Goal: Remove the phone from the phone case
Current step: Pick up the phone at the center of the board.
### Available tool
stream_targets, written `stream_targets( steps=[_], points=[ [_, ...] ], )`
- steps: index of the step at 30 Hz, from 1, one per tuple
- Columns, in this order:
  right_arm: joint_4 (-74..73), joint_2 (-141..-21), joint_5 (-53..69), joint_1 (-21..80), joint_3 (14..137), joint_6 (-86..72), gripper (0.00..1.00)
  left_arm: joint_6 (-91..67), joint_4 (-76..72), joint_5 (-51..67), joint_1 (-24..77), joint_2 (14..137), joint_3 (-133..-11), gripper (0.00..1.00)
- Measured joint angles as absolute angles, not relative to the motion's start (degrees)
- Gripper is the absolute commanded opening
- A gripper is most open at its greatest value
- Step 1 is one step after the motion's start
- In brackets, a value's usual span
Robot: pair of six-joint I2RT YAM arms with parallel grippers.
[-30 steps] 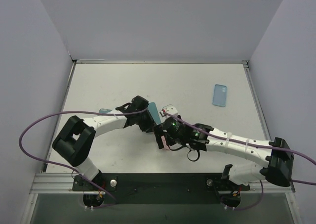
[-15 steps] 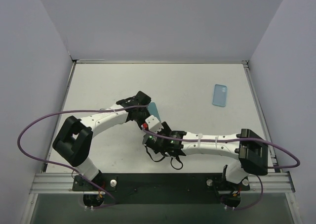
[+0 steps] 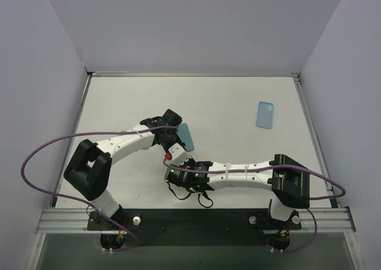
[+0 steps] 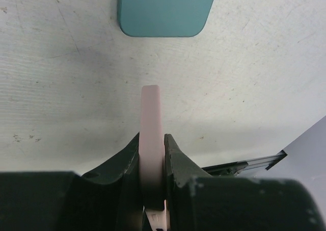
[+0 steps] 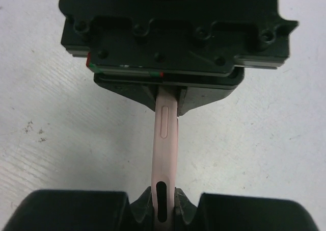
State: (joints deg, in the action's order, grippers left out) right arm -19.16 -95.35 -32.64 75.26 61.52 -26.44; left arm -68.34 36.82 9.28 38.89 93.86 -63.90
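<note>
A pink phone case [image 5: 165, 139] hangs edge-on above the table, held at both ends. My left gripper [image 4: 152, 139] is shut on one end, and the case's narrow pink edge [image 4: 152, 113] sticks out past its fingers. My right gripper [image 5: 163, 193] is shut on the other end, by a slot cut-out. In the right wrist view the left gripper [image 5: 165, 96] faces it from the top. The top view shows the two grippers meeting at mid-table, left gripper [image 3: 172, 132] above right gripper [image 3: 177, 155]. The phone cannot be told apart from the case.
A teal flat phone-shaped item [image 3: 186, 136] lies on the table just beside the left gripper and shows as the teal item [image 4: 163, 9] ahead of its fingers. A light blue one [image 3: 265, 114] lies at the far right. Grey walls enclose the white table [image 3: 226, 103].
My right arm swung left and in towards the left gripper, and its jaws went from open to shut on the pink case. The left gripper kept its grip and barely moved.
</note>
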Motion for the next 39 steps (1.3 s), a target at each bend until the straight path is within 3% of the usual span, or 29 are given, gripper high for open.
stream_targets(
  steps=[3, 4, 6, 10, 11, 12, 13, 23, 30, 39],
  points=[
    [-20.25, -96.75, -35.27, 75.83, 62.43, -26.81, 0.00, -68.97, 36.99, 8.71, 38.85, 93.91, -63.88, 0.00],
    [-20.38, -96.84, -35.55, 75.92, 62.50, -26.94, 0.00, -68.95, 36.91, 8.78, 38.85, 93.91, -63.88, 0.04],
    [-20.78, -96.86, -35.86, 75.96, 62.59, -27.05, 0.00, -68.95, 36.29, 9.13, 38.87, 93.91, -63.79, 0.24],
    [-21.21, -96.60, -34.76, 75.02, 62.59, -27.66, 0.00, -68.62, 34.50, 9.78, 38.83, 93.91, -63.00, 0.42],
    [-21.30, -96.20, -33.65, 74.35, 62.57, -28.18, 0.00, -68.34, 33.50, 10.50, 38.81, 93.80, -62.59, 0.52],
    [-21.28, -95.64, -32.36, 73.36, 62.39, -28.62, 0.00, -68.12, 32.21, 11.53, 38.79, 93.56, -62.08, 0.81],
    [-21.08, -94.83, -31.05, 72.07, 62.04, -28.93, 0.00, -67.92, 30.48, 12.40, 38.81, 93.03, -61.28, 0.93],
    [-16.25, -81.17, -16.19, 56.69, 55.86, -32.08, 0.00, -69.82, 8.21, 20.32, 35.83, 80.55, -49.52, 0.96],
    [-2.79, -69.30, 6.90, 41.87, 44.82, -37.82, 0.00, -73.84, -14.57, 23.27, 31.70, 69.76, -31.92, 0.97],
    [16.93, -63.13, 29.67, 34.39, 36.03, -50.96, 0.00, -69.23, -23.73, 23.68, 27.77, 57.54, -27.57, 0.97]
  ],
)
